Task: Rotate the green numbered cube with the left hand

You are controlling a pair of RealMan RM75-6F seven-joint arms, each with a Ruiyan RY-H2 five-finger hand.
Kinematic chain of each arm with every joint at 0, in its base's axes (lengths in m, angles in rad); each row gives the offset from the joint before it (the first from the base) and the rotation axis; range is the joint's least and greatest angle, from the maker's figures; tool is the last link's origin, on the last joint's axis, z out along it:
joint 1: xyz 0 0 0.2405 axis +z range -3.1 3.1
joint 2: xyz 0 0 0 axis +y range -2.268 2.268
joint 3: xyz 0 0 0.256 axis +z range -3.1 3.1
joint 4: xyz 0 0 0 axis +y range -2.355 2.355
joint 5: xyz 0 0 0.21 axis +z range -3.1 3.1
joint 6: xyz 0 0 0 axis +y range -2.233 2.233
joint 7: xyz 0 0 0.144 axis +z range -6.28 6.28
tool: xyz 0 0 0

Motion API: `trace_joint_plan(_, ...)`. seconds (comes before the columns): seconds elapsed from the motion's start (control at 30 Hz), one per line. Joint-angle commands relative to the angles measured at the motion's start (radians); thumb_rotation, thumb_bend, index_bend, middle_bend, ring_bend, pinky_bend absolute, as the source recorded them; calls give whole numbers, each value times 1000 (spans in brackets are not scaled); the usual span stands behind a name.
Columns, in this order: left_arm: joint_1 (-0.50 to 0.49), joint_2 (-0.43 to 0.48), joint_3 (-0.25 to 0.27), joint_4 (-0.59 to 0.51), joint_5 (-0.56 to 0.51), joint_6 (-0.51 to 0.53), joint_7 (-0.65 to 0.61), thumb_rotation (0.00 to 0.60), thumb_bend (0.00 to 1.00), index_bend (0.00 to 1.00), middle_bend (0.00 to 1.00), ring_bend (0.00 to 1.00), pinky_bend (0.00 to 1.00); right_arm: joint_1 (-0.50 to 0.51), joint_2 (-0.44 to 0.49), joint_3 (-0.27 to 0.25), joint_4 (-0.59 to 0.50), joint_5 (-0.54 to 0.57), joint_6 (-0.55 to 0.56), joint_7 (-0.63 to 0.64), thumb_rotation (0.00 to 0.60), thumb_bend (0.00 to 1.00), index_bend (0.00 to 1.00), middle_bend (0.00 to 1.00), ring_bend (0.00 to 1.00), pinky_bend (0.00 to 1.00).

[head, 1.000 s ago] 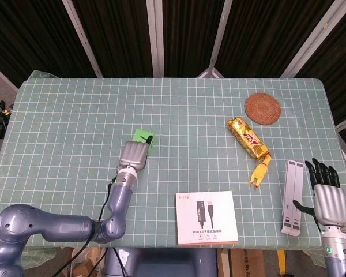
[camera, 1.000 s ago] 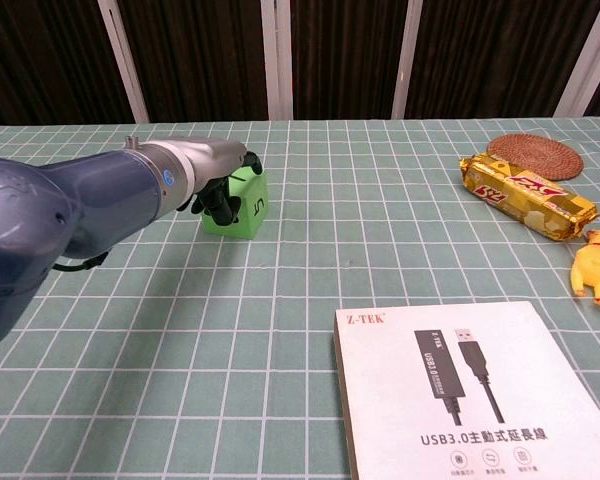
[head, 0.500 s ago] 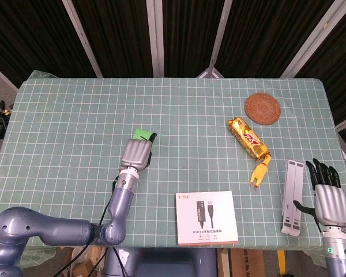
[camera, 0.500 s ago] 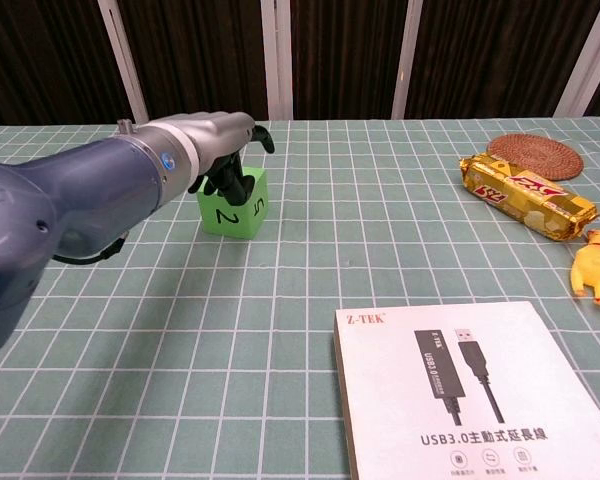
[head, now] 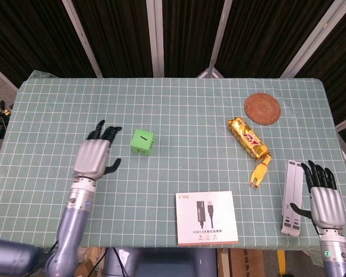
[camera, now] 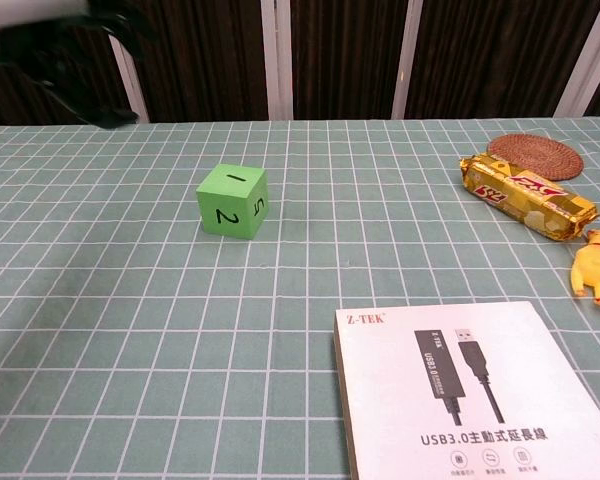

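While the left robot hand hangs spread, the green numbered cube shows 1, 2, perhaps 5.

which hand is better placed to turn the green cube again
Left. The left hand hovers open just beside the cube, nothing between them. The right hand is at the near table edge by the grey stand.
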Motion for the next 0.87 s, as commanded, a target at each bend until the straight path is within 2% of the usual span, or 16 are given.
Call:
trace_joint_plan(0.03,230,198,169,39,292,59,-303,600,352,166,137,0,120,1,-4,-3,-3,-4,2,-10,600,73,55,0,0,0)
trace_joint_plan(0.17,382,220,255,205,448,153,-504,600,339,168,132,0,117,2,-6,-3,5,-19,10,-5,600,73,55,0,0,0)
trace_joint_plan(0.27,455,215,293,294,482,170,-572,600,340,168,131,0,100,0,-9,-4,19,-49,30,7,600,73,55,0,0,0)
trace_joint_plan(0.37,503,216,314,336,480,152,-593,600,339,168,131,0,91,-3,-12,-7,35,-82,53,26,600,73,55,0,0,0)
trace_joint_plan(0.63,577,187,315,386,552,157,-602,600,339,167,131,0,91,-19,-1,-5,39,-108,96,59,600,72,55,0,0,0)
trace_joint_plan(0.87,618,183,291,401,587,151,-609,600,340,166,131,0,91,-27,6,-1,36,-103,105,58,600,74,55,0,0,0)
